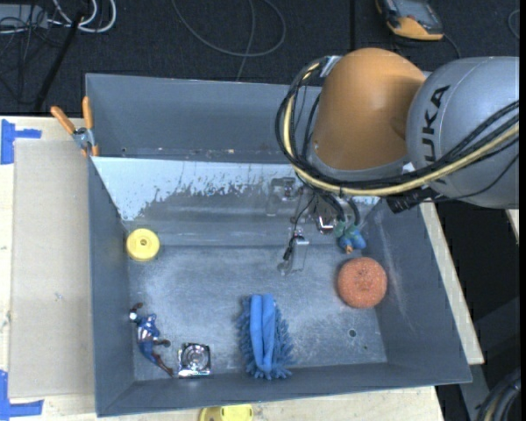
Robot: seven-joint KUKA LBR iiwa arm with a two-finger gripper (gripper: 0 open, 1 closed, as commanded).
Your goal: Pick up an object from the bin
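Gripper (291,254) is low over bare floor near the middle of the bin (105,235), just below the back wall. Its upper part is hidden under the orange wrist cover (368,103) and cable loops. The tip reads as one metallic shape against the grey floor, so I can't tell whether it's spread or closed. Nothing visible in its grasp.

Around it:
- Orange-red round pad (361,282): nearest thing, right of the gripper in the view and a bit toward the front wall. Apart from it, not touching.
- Blue fringed duster-like piece (263,333): straight toward the front wall from the gripper, lying lengthwise, clear gap between.
- Yellow round cap (143,245): well off to the gripper's left in the view, about level with it.
- Small blue-and-red figure (149,336) and a small shiny piece (194,358): far front-left corner from the gripper, just beside each other. Too small to say what either is.

Small green/blue bit under the wrist, right of the gripper: can't tell whether it's loose or robot wiring.
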